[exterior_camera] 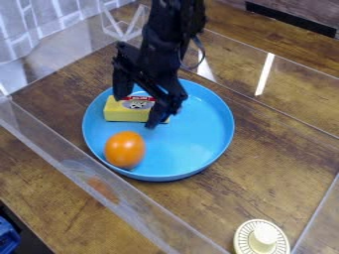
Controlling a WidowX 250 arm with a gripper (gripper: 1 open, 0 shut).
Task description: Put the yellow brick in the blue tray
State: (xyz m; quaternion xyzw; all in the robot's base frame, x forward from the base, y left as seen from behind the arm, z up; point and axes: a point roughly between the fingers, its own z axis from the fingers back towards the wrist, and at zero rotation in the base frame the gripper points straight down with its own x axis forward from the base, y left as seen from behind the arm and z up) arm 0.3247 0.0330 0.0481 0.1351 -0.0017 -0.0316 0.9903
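The table (pixel 272 144), of wood, carries the whole work area. The tray (pixel 192 131), blue, round and shallow, lies flat on it and shows no sign of tilt. The gripper (pixel 139 106) is above the far left part of the tray in this view, fingers spread and released, one near the brick's far side and the other across its right end in the view; whether either touches it cannot be determined. The brick (pixel 122 111), yellow, lies inside the tray near its rim, label upward, partly hidden by the fingers. The disc (pixel 261 238), cream and ridged, stands outside the tray, well apart from it, and has no part in the task. The orange (pixel 125 149) lies in the tray, just beside the brick on the near side (a neighbour to be left undisturbed). Finding: placement appears achieved, and the step in hand is judged to be the withdrawal. The next move calls for a straight lift with the fingers kept wide, then a retreat clear of the tray. Risk noted: a sideways or premature closing motion could drag the brick against the rim or nudge the orange.
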